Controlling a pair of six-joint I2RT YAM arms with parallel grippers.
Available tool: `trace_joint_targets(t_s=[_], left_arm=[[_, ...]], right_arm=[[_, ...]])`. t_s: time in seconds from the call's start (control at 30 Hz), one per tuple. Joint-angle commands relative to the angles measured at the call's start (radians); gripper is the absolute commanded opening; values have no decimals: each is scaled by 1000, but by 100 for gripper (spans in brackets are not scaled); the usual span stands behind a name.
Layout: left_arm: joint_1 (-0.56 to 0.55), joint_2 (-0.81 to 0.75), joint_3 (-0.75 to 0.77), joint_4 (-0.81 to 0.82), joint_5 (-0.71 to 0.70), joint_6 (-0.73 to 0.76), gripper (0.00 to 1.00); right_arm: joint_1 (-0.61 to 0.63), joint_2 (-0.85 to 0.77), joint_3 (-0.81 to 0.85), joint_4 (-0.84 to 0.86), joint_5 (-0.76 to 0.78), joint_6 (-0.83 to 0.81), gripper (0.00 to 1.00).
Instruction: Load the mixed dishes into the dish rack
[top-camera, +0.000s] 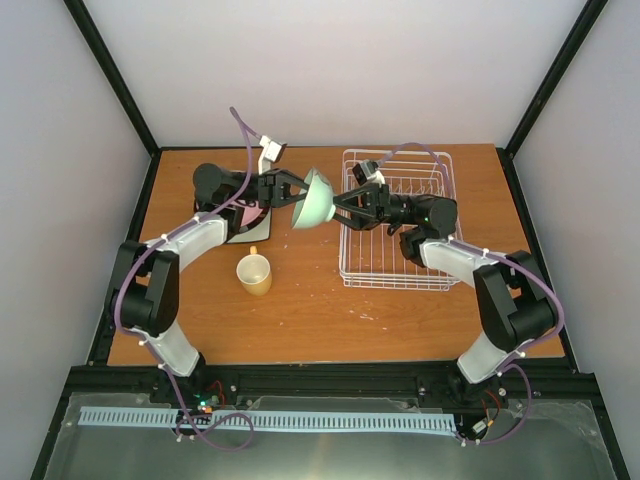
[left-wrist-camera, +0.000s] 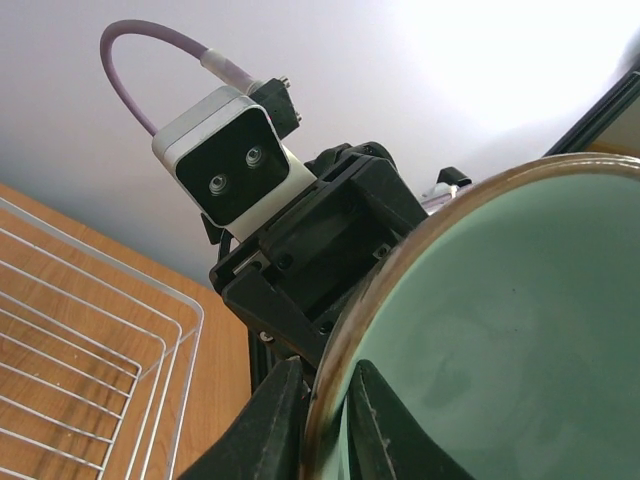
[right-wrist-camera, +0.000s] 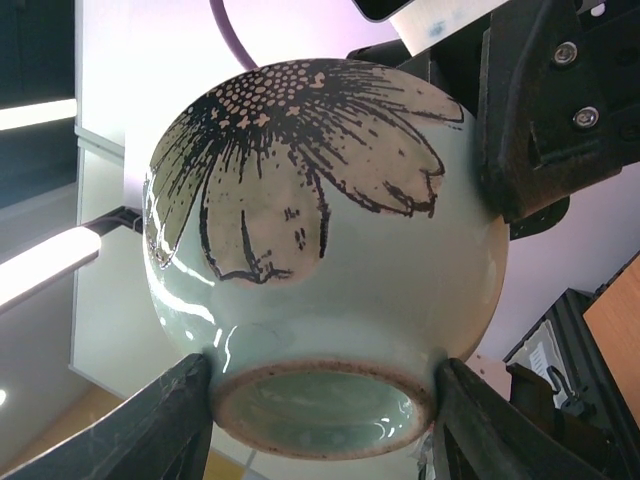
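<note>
Midair, your left gripper (top-camera: 294, 194) pinched the bowl (top-camera: 316, 204) by its rim; your right gripper (top-camera: 337, 205), at its three o'clock, clasped its foot, nearer the rack (top-camera: 392, 284).

This place is a robot test cell in a laboratory. Plain white panels (top-camera: 340, 70) and black frame posts (top-camera: 110, 75) close in the wooden table (top-camera: 320, 320) to the left, to the right and ahead of the two arms. The left arm (top-camera: 185, 245) and the right arm (top-camera: 510, 300) are bolted to a black rail (top-camera: 330, 378). Behind their bases lies a white slotted cable duct (top-camera: 270, 420). Purple cables (top-camera: 243, 128) run along both arms, and a small camera (left-wrist-camera: 230, 160) sits on the right wrist.
</note>
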Motion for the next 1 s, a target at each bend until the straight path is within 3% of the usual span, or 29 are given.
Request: trace_joint_targets(t_s=[0.0,0.13,0.57,0.97], left_arm=[[-17,22,39,-48,-38,48,14],[-17,30,61,-83,-33,69,17],[-17,91,120,-135,-28,94,43],[-17,208,238,-136,-3,67,52]], right_arm=[[10,9,13,177,54,-23,3],[-22,10,-5,177,70,-32,3],[-88,21,-48,177,69,-46,3],[-135,41,-81,177,69,-64,3]])
